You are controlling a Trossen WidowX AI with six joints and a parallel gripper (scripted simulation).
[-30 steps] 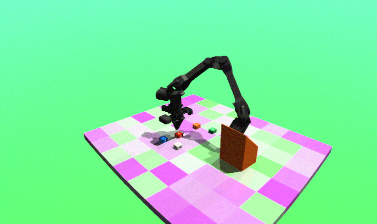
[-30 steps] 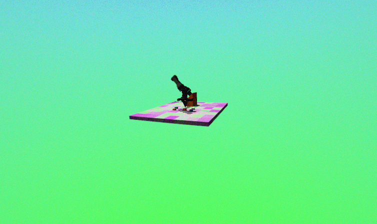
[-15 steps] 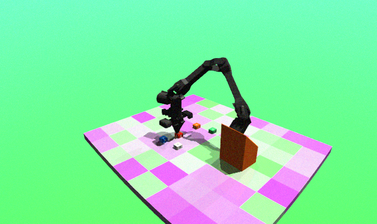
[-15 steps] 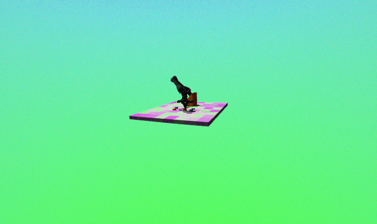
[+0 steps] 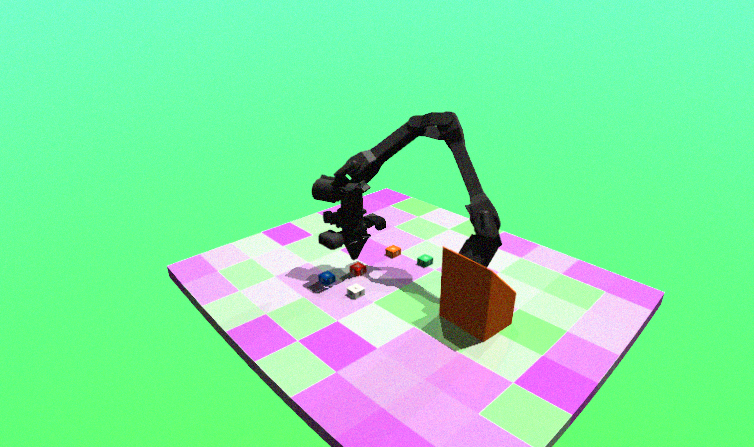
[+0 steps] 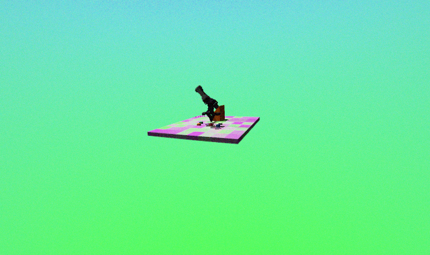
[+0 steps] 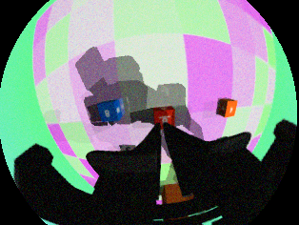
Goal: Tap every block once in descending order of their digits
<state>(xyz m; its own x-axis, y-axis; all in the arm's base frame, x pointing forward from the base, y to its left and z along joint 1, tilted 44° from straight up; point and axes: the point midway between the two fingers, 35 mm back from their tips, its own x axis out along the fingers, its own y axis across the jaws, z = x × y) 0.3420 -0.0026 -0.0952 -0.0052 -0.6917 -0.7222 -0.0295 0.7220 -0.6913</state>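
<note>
My gripper (image 5: 355, 258) (image 6: 211, 121) (image 7: 162, 125) is shut and empty, pointing down just above the red block (image 5: 357, 268) (image 7: 164, 114). The blue block (image 5: 326, 277) (image 6: 218, 125) (image 7: 110, 111) lies beside the red one, left of it in the wrist view. The white block (image 5: 355, 291) lies in front of them in the top view and is mostly hidden in the wrist view. The orange block (image 5: 392, 251) (image 6: 198, 124) (image 7: 227, 108) lies to the right of the red one. The green block (image 5: 425, 260) lies beyond it, nearer the arm's base. The digits are too blurred to read.
A tall orange-brown wedge-shaped obstacle (image 5: 466, 295) (image 6: 222, 113) (image 7: 175, 194) stands in front of the arm's base in the top view. The checkered table (image 5: 389, 364) (image 6: 177, 130) has pink, white and green tiles. The arm's shadow falls across the blue and red blocks.
</note>
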